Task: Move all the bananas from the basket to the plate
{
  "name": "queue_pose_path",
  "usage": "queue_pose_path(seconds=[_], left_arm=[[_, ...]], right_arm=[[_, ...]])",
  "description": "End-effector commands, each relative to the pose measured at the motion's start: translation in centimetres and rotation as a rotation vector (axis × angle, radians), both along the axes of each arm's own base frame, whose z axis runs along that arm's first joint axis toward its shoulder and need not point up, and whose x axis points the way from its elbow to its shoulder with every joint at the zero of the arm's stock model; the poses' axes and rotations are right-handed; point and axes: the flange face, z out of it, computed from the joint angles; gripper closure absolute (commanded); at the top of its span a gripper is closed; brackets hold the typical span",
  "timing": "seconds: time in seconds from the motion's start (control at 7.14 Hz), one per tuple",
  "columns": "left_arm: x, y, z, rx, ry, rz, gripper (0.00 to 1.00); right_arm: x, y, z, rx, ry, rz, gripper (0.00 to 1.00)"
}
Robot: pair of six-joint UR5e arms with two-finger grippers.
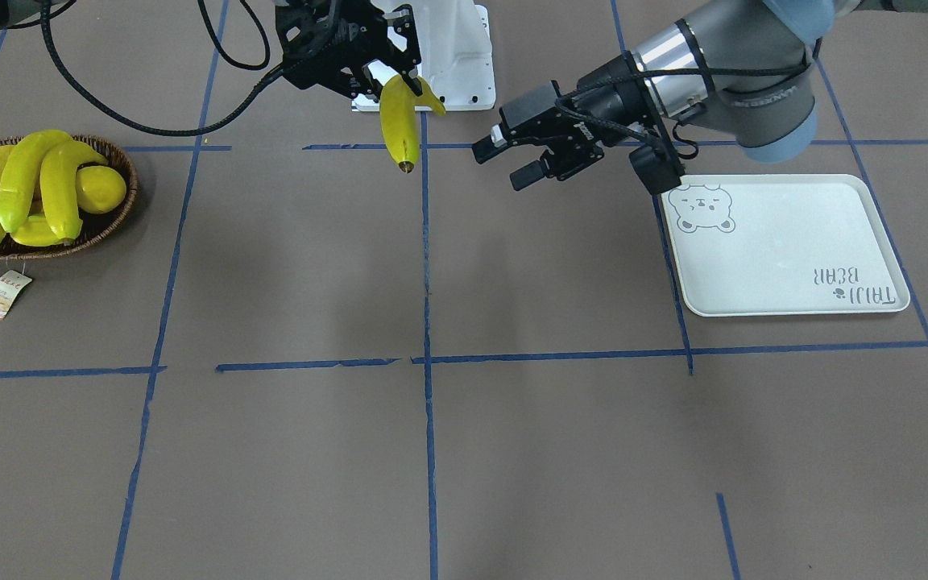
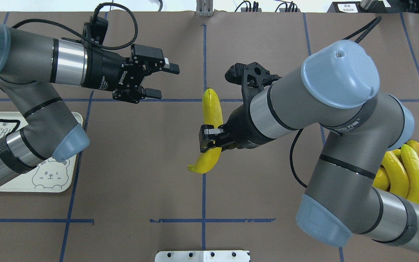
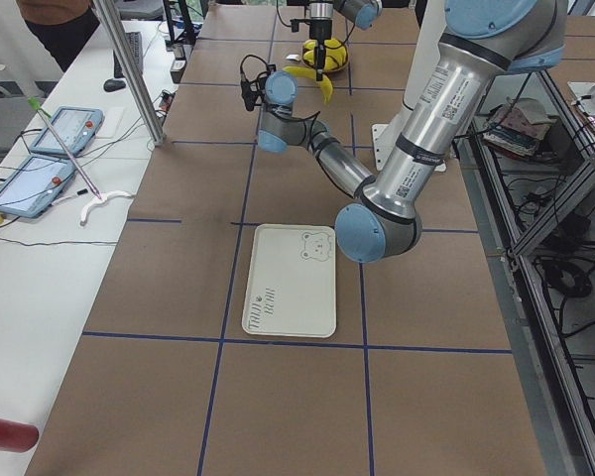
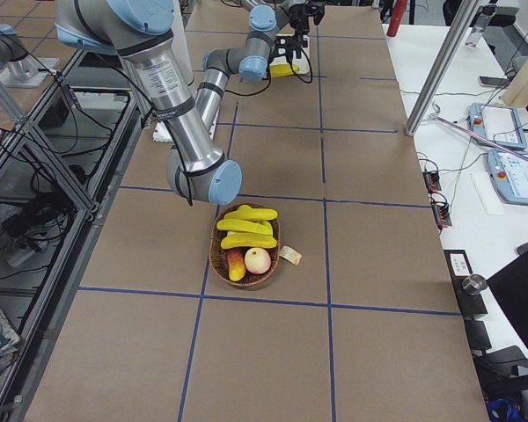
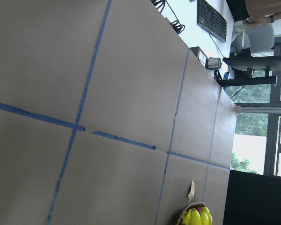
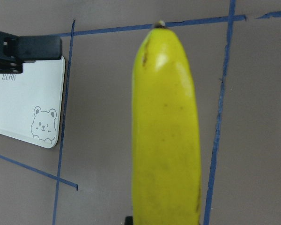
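Right hand (image 2: 213,142): was pinched on one banana (image 2: 211,109) near its stem end, holding it above the bench (image 2: 140,163) midway between basket (image 1: 130,173) and plate (image 1: 786,250). Left hand (image 2: 164,80): fingers were spread, near that banana's tip but apart from it. Three bananas (image 1: 29,181) lay in the basket among other fruit.

Lettered "TAIJI BEAR" in grey on the plate (image 1: 786,242), in the corner diagonally opposite its bear face. Marked "ROBOTIQ" in white on the left gripper (image 2: 166,81) body. Too small to read on the basket (image 1: 130,201) price tag (image 1: 6,293).
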Motion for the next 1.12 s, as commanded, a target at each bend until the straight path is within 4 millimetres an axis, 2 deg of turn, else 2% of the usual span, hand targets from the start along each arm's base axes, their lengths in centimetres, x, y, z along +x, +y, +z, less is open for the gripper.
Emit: queue_pose_path(seconds=[0.0,0.42,0.7,0.84,0.98], left_arm=[[2.6,2.2,-2.8,0.030,0.037,0.051,0.04],[5.3,5.2,-3.7,0.041,0.060,0.102,0.08],[5.8,5.6,-3.6,0.038,0.057,0.111,0.14],[5.8,5.7,-3.5,0.041,0.056,0.113,0.23],[5.9,5.7,-3.2,0.041,0.052,0.113,0.44]], right_arm=[[-0.4,0.6,-0.3,0.004,-0.008,-0.013,0.97],[-0.6,0.9,-0.5,0.010,-0.017,-0.020,0.97],[-0.7,1.0,-0.5,0.010,-0.019,-0.023,0.97],[-0.6,1.1,-0.5,0.013,-0.020,-0.023,0.97],[-0.5,1.0,-0.4,0.012,-0.019,-0.025,0.97]])
